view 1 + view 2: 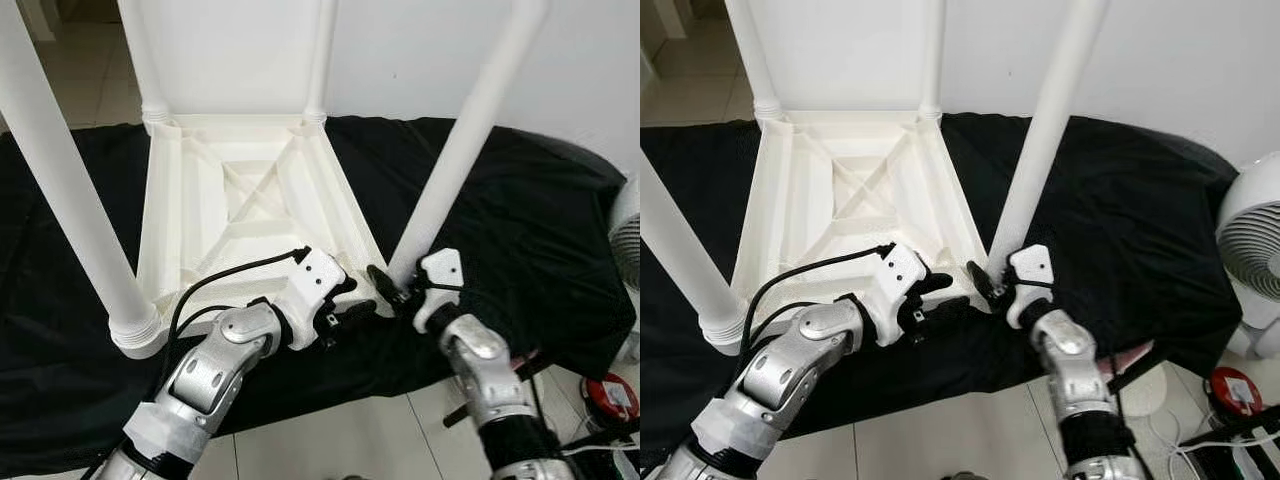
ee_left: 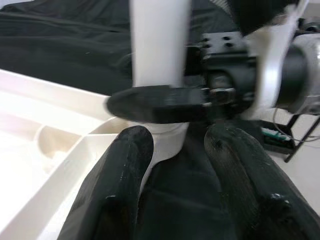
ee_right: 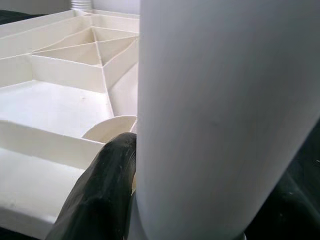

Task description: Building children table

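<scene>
White plastic children's table (image 1: pixel 240 200) lies upside down on a black cloth (image 1: pixel 520 230), ribbed underside up, legs pointing up toward the camera. Two far legs (image 1: pixel 322 60) are seated in their corner sockets; near-left leg (image 1: pixel 70 210) is seated too, with its threaded collar at the corner.

Near-right leg (image 1: pixel 465 140) stands at the near-right corner, long axis roughly vertical, leaning slightly to the right at the top. Right gripper (image 1: pixel 392 288) is at its base: right wrist view shows one black finger (image 3: pixel 105 195) pressed against the leg's side, the other finger hidden behind the leg, so it looks clamped on the leg.

Left gripper (image 1: pixel 352 312) sits just beside that same corner, fingers (image 2: pixel 120 170) parted, resting low by the table rim and the leg's foot, not holding anything.

Surroundings: white wall behind, tiled floor (image 1: pixel 350 440) in front, white fan (image 1: pixel 1252 250) at right edge, small red object (image 1: pixel 612 395) and cables on the floor near the right arm.
</scene>
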